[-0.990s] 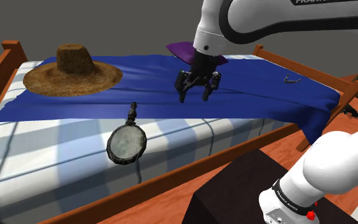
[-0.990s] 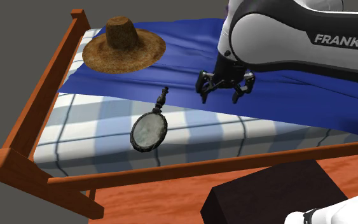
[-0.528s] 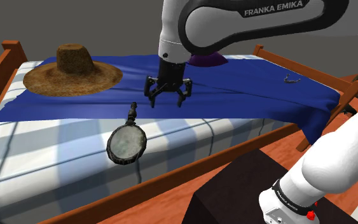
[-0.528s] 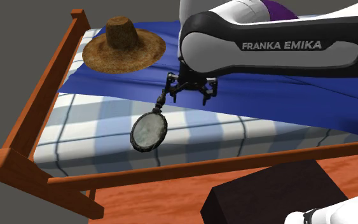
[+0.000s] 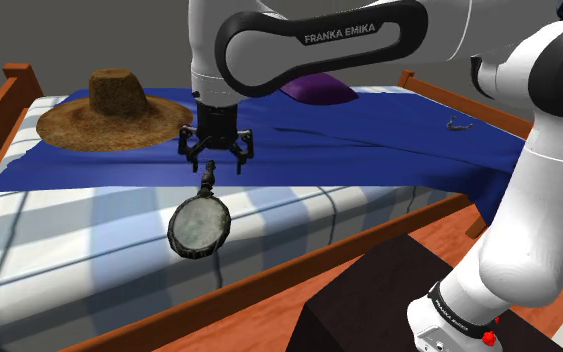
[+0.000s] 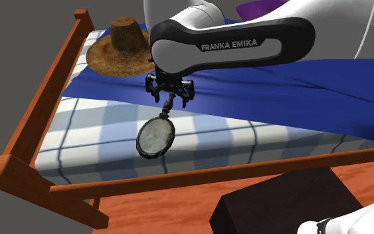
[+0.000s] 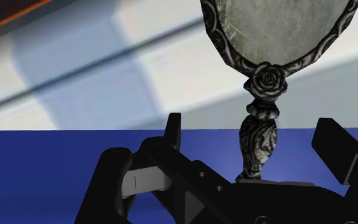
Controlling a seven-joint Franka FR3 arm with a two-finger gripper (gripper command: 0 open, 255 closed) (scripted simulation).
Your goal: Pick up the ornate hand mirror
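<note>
Fingers (image 7: 173,130) spread, my gripper (image 5: 214,160) hangs empty over the handle (image 5: 208,178) of the hand mirror (image 5: 199,225) on the checked sheet (image 5: 69,240), beside the blue blanket (image 5: 389,150). Wrist view reveals its carved rose (image 7: 269,81); shoulder view, a straw hat (image 5: 114,110) far left.

Hand mirror (image 5: 200,224) lay flat on the bed (image 5: 59,255), glass side up. Head: oval, with dull grey-green glass that showed no clear reflection. Frame: dark, metallic-looking, with raised scrollwork all round. A small sculpted rose sat where the frame met the handle, clearest in the wrist view. Handle: short, turned, patterned like the frame, dark. The head rested on the pale blue-and-white checked sheet (image 5: 89,215), apart from the wooden side rail (image 5: 269,285). The handle pointed away from that rail, and its far end lay over the edge of the blue blanket (image 5: 369,140). Mirror looked intact.
</note>
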